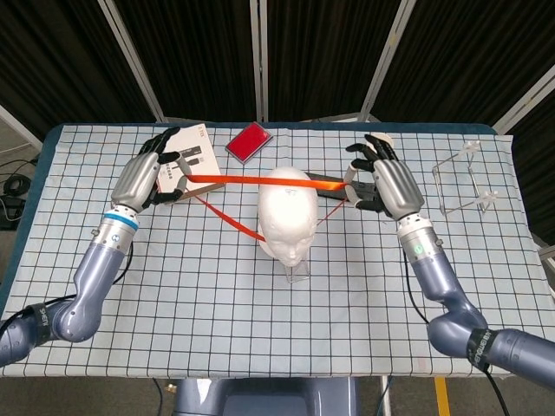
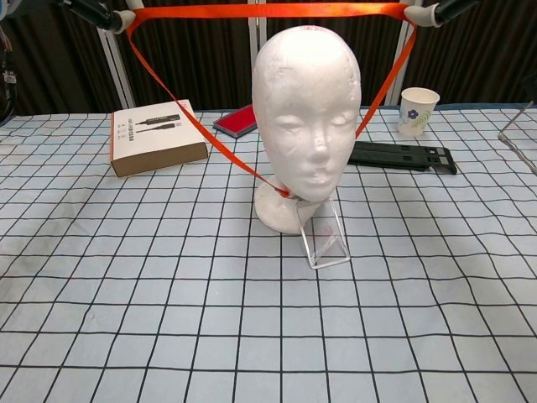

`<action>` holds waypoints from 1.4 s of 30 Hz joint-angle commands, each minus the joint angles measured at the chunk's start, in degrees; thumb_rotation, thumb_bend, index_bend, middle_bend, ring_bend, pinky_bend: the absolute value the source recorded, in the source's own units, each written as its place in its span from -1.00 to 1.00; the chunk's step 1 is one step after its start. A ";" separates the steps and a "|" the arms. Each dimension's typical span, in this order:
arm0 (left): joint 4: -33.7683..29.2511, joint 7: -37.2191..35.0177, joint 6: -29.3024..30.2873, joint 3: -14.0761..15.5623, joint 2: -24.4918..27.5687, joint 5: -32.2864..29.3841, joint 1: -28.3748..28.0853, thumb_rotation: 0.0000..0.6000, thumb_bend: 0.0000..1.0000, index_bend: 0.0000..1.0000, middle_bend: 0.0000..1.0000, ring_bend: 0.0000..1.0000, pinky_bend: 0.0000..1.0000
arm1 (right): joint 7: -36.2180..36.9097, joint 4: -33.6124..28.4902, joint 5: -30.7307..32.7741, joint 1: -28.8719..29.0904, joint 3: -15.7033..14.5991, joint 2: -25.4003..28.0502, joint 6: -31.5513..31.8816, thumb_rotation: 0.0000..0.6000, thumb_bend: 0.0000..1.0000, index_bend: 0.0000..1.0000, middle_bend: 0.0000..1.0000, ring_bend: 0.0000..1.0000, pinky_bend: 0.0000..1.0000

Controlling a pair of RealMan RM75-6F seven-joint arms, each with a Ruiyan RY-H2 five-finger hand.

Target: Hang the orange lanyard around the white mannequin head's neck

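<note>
The white mannequin head [image 1: 289, 217] stands upright mid-table, facing me [image 2: 306, 126]. The orange lanyard [image 2: 268, 10] is stretched taut above and just behind its crown, and both sides slope down past the face to meet under the chin. My left hand [image 1: 147, 178] pinches the strap's left end, only its fingertips [image 2: 101, 13] showing in the chest view. My right hand [image 1: 386, 178] pinches the right end, with just its fingertips [image 2: 436, 10] at the chest view's top edge. The clear badge holder [image 2: 323, 235] leans against the head's base, tilted up off the cloth.
A tan box [image 2: 158, 137] lies at back left, under my left hand in the head view. A red case [image 1: 249, 140] is behind the head. A black bar [image 2: 403, 154] and a paper cup [image 2: 417, 110] sit at back right. A clear acrylic stand [image 1: 464, 178] is far right.
</note>
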 commanded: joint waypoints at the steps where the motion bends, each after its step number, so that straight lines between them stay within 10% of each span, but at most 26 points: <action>1: 1.61 0.68 -0.72 0.22 -1.00 -1.23 -1.18 1.00 0.09 0.54 -1.00 -1.00 -1.00 | -1.54 3.15 2.30 1.85 0.33 -1.90 -2.06 1.00 0.00 0.46 -0.57 -1.00 -1.00; 15: 13.00 0.05 -6.09 1.27 -7.03 -5.95 -5.99 1.00 0.09 0.32 -1.00 -1.00 -1.00 | -2.60 18.09 5.91 6.94 0.16 -8.79 -8.32 1.00 0.00 0.45 -0.57 -1.00 -1.00; 19: 17.63 -1.05 -8.92 1.79 -9.12 -6.90 -7.23 1.00 0.02 -0.48 -1.00 -1.00 -1.00 | -2.52 24.11 6.42 8.31 -0.14 -11.38 -10.33 1.00 -0.05 0.34 -0.57 -1.00 -1.00; 22: 20.61 -2.18 -10.36 2.24 -10.48 -5.74 -7.69 1.00 -0.57 -1.00 -1.00 -1.00 -1.00 | -1.82 27.55 5.81 8.81 -0.34 -12.99 -10.92 1.00 -0.48 -0.33 -0.74 -1.00 -1.00; 26: 23.21 -4.06 -11.87 2.27 -11.62 -4.47 -7.97 1.00 -1.00 -1.00 -1.00 -1.00 -1.00 | -1.41 31.03 5.00 9.25 -0.75 -14.50 -11.68 1.00 -0.95 -0.84 -0.98 -1.00 -1.00; 35: 24.58 -6.11 -9.68 2.88 -12.02 0.53 -6.88 1.00 -1.00 -1.00 -1.00 -1.00 -1.00 | -1.84 33.88 2.30 9.26 -1.07 -15.74 -9.64 1.00 -0.97 -0.89 -0.99 -1.00 -1.00; 42: 20.15 -5.87 -4.56 4.13 -9.05 5.22 -3.81 1.00 -1.00 -1.00 -1.00 -1.00 -1.00 | -2.51 28.69 -0.32 6.55 -1.80 -11.69 -6.24 1.00 -0.45 -0.83 -0.98 -1.00 -1.00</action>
